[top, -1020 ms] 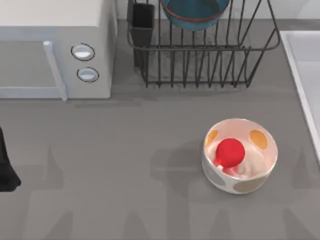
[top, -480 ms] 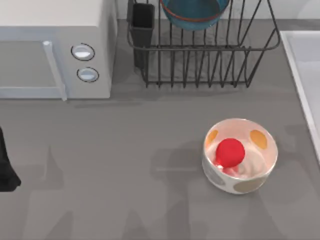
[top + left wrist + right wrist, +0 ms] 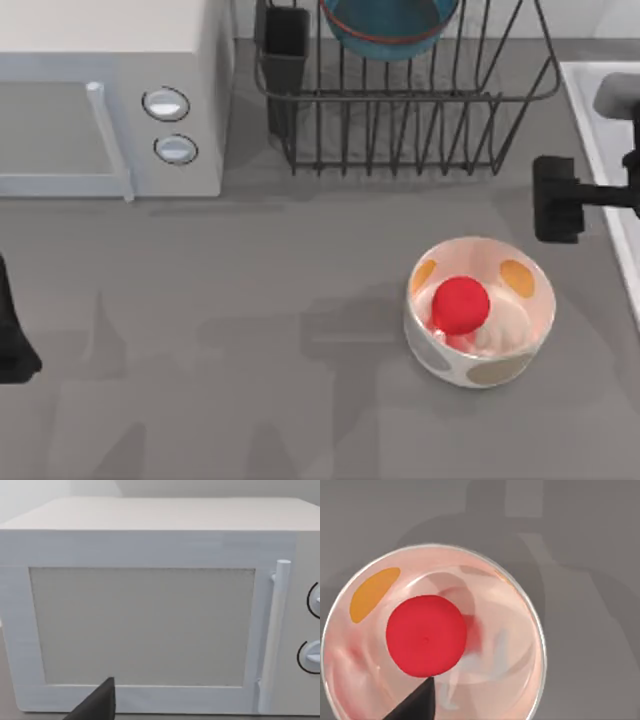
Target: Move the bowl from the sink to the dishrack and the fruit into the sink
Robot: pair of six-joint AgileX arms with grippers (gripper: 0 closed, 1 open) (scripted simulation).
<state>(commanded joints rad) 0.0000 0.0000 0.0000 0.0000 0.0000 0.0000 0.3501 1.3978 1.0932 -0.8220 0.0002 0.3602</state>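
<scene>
Your right gripper (image 3: 556, 199) reaches in from the right edge of the top view as a dark block on a thin arm, hanging over the grey table (image 3: 250, 330) just beside the sink's rim and above and to the right of the white spotted bowl (image 3: 480, 311); you cannot tell from these views whether its fingers are spread or pressed together. In the right wrist view one dark fingertip (image 3: 417, 705) pokes in over that same white bowl, right beside the fruit (image 3: 426, 635), with no contact visible. The fruit, a glossy red ball, sits inside the white bowl, a little off-centre towards the orange spot on the wall. The sink (image 3: 590, 120) is the pale basin at the right edge of the table, well apart from the fruit. The teal-blue bowl (image 3: 388, 25) with its thin red-orange line already rests in the black wire dishrack (image 3: 400, 110) at the back of the table, next to the dark square utensil cup (image 3: 286, 45) at the rack's left corner. Your left arm (image 3: 12, 330) is parked at the left edge, facing the white microwave (image 3: 150, 615), and its fingers' state you cannot tell either.
</scene>
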